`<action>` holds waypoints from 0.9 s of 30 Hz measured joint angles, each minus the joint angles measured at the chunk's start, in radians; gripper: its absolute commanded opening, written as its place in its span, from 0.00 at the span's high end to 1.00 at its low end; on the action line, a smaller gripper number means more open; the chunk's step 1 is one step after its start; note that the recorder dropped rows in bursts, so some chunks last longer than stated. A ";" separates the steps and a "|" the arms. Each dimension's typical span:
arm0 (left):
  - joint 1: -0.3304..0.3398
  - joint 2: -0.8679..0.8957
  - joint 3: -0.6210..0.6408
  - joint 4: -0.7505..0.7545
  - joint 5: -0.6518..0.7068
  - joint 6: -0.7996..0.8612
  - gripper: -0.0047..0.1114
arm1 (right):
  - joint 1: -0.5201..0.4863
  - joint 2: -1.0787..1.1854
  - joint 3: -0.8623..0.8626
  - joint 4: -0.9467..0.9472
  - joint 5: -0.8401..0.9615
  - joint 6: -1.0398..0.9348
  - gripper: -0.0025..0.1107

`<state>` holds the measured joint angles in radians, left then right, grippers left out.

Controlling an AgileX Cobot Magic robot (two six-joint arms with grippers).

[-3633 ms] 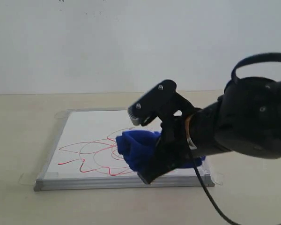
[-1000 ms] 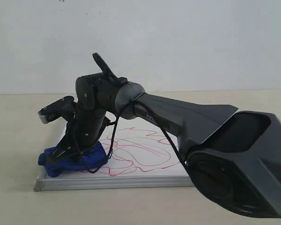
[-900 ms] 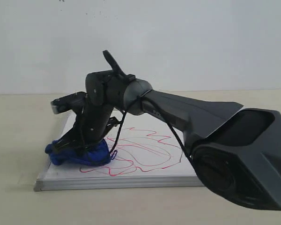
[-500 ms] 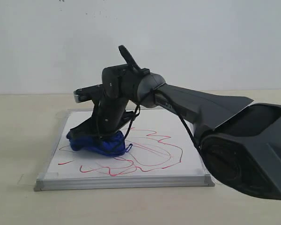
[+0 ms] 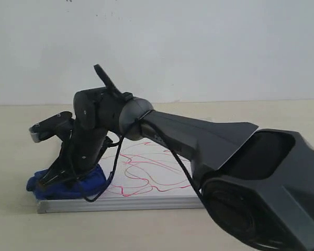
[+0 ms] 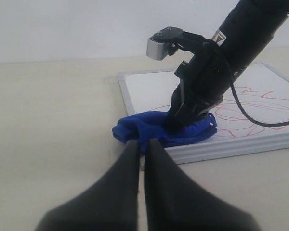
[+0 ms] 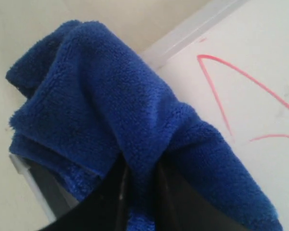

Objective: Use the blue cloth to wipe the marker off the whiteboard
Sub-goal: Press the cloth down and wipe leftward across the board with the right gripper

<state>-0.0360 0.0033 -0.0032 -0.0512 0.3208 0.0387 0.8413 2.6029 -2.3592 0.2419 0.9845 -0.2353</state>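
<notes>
Blue cloth [image 5: 68, 184] sits on the near left corner of the whiteboard [image 5: 141, 202], overhanging its frame, under the right gripper [image 5: 60, 177]; red marker [image 5: 146, 170] scribbles are beside it. Left wrist view: left gripper [image 6: 140, 143] over the table [image 6: 48, 120], jaws together, empty. Right wrist view: jaws pinch a fold of the cloth.
</notes>
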 measured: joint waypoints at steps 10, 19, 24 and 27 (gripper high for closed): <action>0.000 0.000 0.000 0.000 0.000 0.000 0.93 | 0.006 0.010 0.002 0.017 -0.124 -0.003 0.98; 0.000 0.000 0.000 0.000 0.000 0.000 0.93 | -0.028 0.038 0.006 0.061 -0.248 0.079 0.98; 0.000 0.000 0.000 0.000 0.000 0.000 0.93 | -0.032 0.038 -0.002 0.066 -0.167 0.079 0.98; 0.000 0.000 0.000 0.000 0.000 0.000 0.93 | -0.032 0.029 -0.002 0.061 -0.111 0.058 0.98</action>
<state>-0.0360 0.0033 -0.0032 -0.0512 0.3208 0.0387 0.8089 2.6321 -2.3612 0.3026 0.8731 -0.1774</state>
